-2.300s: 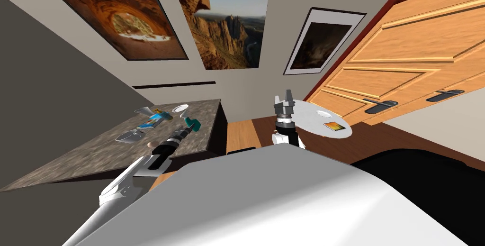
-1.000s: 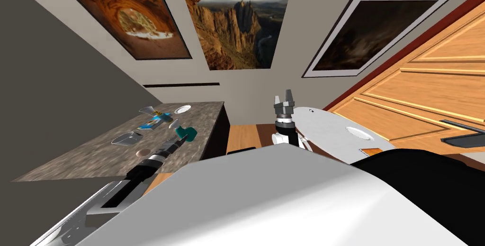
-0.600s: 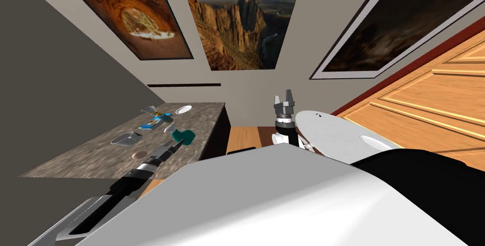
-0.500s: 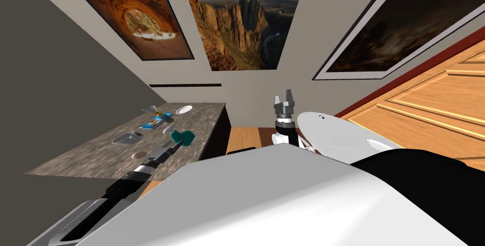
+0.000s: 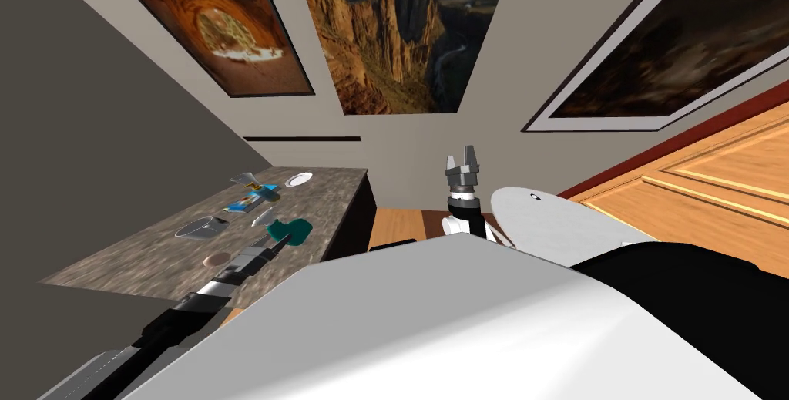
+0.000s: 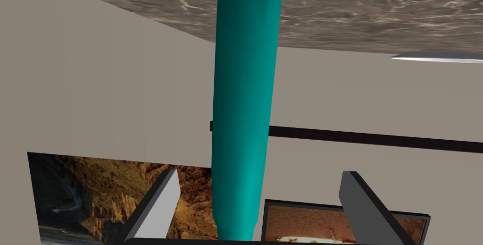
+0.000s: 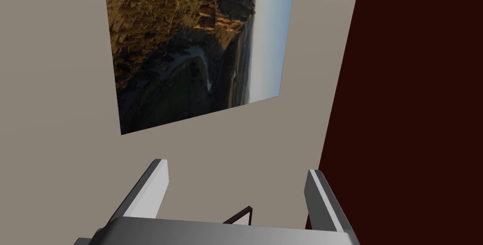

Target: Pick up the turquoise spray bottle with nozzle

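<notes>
Spray bottle [image 6: 245, 100], turquoise and tapering, sits near the front corner of the mottled brown tabletop [image 5: 154, 253]. In the left wrist view its broad end meets that tabletop and its narrow end reaches back to the gripper body. The left gripper [image 6: 260, 173] has the spray bottle inside its spread: the jaws are released, one finger [image 6: 162, 202] just beside the bottle's flank and the other well off it, neither pressing. From the head view the left gripper [image 5: 276, 241] comes in low along the tabletop's near edge, right at the bottle [image 5: 290, 228]. The step in hand looks like closing for the grasp. To do it well, I would shift the hand sideways so that the bottle sits midway between the fingers. A one-sided close may push the bottle over or spin it. Then close slowly on the body, not the thin neck, and lift straight away from the tabletop. A white plate [image 5: 299, 179] lies farther back, well apart, so the lift path looks free. The right gripper [image 5: 463, 156] is held up in front of the chest, its jaws [image 7: 237, 166] released and holding nothing.
</notes>
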Robot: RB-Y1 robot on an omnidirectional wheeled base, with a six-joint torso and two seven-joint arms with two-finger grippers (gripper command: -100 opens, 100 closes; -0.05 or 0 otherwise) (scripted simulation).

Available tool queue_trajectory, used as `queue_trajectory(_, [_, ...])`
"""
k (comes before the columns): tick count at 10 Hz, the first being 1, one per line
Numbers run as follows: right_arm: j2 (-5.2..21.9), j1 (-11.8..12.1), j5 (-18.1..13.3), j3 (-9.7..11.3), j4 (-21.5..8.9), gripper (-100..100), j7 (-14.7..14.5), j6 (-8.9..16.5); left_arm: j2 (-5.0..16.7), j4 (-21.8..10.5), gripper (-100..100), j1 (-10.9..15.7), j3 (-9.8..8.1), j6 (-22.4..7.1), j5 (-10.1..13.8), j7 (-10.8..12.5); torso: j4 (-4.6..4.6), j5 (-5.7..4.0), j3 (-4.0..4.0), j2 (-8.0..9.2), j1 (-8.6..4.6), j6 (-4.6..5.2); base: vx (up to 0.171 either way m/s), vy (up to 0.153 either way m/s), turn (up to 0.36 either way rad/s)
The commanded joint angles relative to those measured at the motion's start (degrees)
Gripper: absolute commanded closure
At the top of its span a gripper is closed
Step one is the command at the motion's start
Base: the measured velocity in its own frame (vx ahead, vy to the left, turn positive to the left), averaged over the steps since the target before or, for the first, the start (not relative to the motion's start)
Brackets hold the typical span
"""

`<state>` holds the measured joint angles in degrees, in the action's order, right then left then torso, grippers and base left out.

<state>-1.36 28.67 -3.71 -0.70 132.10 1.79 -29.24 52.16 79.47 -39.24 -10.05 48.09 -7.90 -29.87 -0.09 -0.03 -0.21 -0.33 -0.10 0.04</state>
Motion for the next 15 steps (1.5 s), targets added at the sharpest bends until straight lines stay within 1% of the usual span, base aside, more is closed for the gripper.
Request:
queue_trajectory(1, [0.0, 0.0, 0.0, 0.0, 0.0, 0, 0.0, 0.0, 0.0, -0.2, -100, 0.1, 0.07, 1.7, 0.1, -0.1, 0.00, 0.00, 0.00, 0.00, 0.00, 0.00, 0.017, -0.015, -0.017])
queue_trajectory(2, [0.0, 0.0, 0.0, 0.0, 0.0, 0, 0.0, 0.0, 1.4, -1.9, -100, -2.6, -0.49, 4.0, 2.7, -1.8, 0.04, 0.03, 0.11, 0.19, 0.13, -0.01, 0.129, -0.058, 0.202])
queue_trajectory(4, [0.0, 0.0, 0.0, 0.0, 0.0, 0, 0.0, 0.0, 1.4, -1.9, -100, -2.6, -0.49, 7.0, 2.7, -1.8, -0.03, -0.02, -0.10, -0.18, -0.10, -0.02, 0.120, -0.073, 0.077])
queue_trajectory(5, [0.0, 0.0, 0.0, 0.0, 0.0, 0, 0.0, 0.0, 2.8, -3.6, -100, -5.3, -1.05, 8.8, 5.3, -3.6, 0.00, -0.01, -0.01, -0.01, 0.00, 0.01, 0.158, -0.052, 0.172])
queue_trajectory(7, [0.0, 0.0, 0.0, 0.0, 0.0, 0, 0.0, 0.0, 2.8, -3.6, -100, -5.3, -1.05, 12.2, 5.3, -3.6, -0.04, -0.01, -0.11, -0.18, -0.08, -0.01, 0.104, -0.076, 0.076])
queue_trajectory(8, [0.0, 0.0, 0.0, 0.0, 0.0, 0, 0.0, 0.0, 2.4, -3.2, -100, -5.5, -1.05, 10.8, 5.1, -3.8, 0.00, 0.00, 0.01, 0.03, -0.01, 0.01, 0.016, -0.021, -0.003])
queue_trajectory(9, [0.0, 0.0, 0.0, 0.0, 0.0, 0, 0.0, 0.0, 2.4, -3.2, 100, -5.5, -1.03, 11.2, 5.1, -3.8, 0.04, 0.03, 0.11, 0.19, 0.13, 0.00, 0.006, -0.005, 0.001])
queue_trajectory(13, [0.0, 0.0, 0.0, 0.0, 0.0, 0, 0.0, 0.0, 2.4, -3.2, 100, -5.5, -1.07, 11.1, 5.1, -3.9, 0.07, 0.10, 0.19, 0.33, 0.28, 0.01, 0.000, 0.000, 0.000])
queue_trajectory(14, [0.0, 0.0, 0.0, 0.0, 0.0, 0, 0.0, 0.0, 2.4, -3.2, 0, -5.5, -1.07, 11.1, 5.1, -3.9, 0.07, 0.10, 0.19, 0.34, 0.28, 0.01, 0.000, 0.000, 0.000])
queue_trajectory(15, [0.0, 0.0, 0.0, 0.0, 0.0, 0, 0.0, 0.0, 1.4, -1.9, 100, -2.6, -0.49, 8.3, 2.7, -1.8, 0.07, 0.09, 0.19, 0.34, 0.28, 0.01, -0.160, 0.082, -0.197])
